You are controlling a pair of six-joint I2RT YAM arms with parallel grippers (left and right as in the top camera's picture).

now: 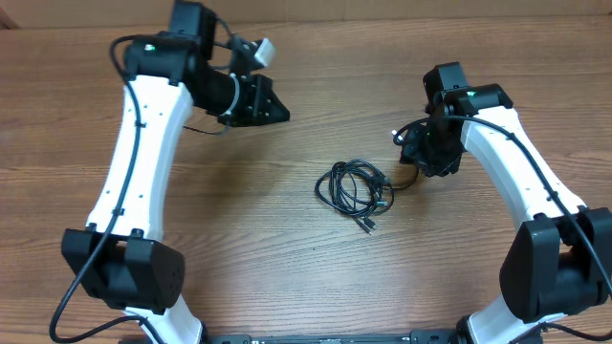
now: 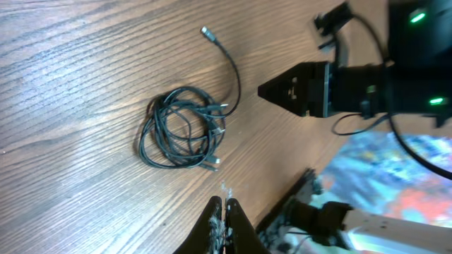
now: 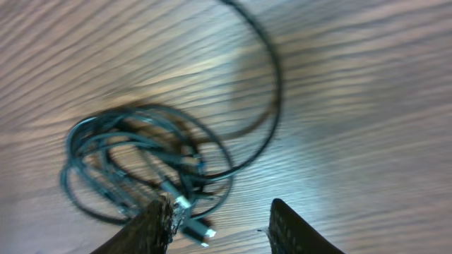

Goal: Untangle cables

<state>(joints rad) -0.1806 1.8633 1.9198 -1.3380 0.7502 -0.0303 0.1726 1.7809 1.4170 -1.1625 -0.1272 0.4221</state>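
The cables [image 1: 355, 186] are thin black cords coiled in one tangled bundle in the middle of the wooden table, with silver plug tips at its lower right. One strand runs right toward my right gripper [image 1: 421, 158]. In the left wrist view the bundle [image 2: 182, 127] lies flat with a loose end [image 2: 205, 31] stretched out. In the right wrist view the coil [image 3: 141, 166] lies just ahead of my open right gripper [image 3: 219, 222], a silver plug by its left finger. My left gripper [image 1: 277, 107] is shut and empty, well up-left of the bundle; its fingers [image 2: 222, 212] are pressed together.
The wooden table [image 1: 287, 258] has its front edge near both arm bases [image 1: 124, 272]. The right arm [image 2: 339, 85] shows in the left wrist view beyond the bundle. The table's edge and floor show at lower right there.
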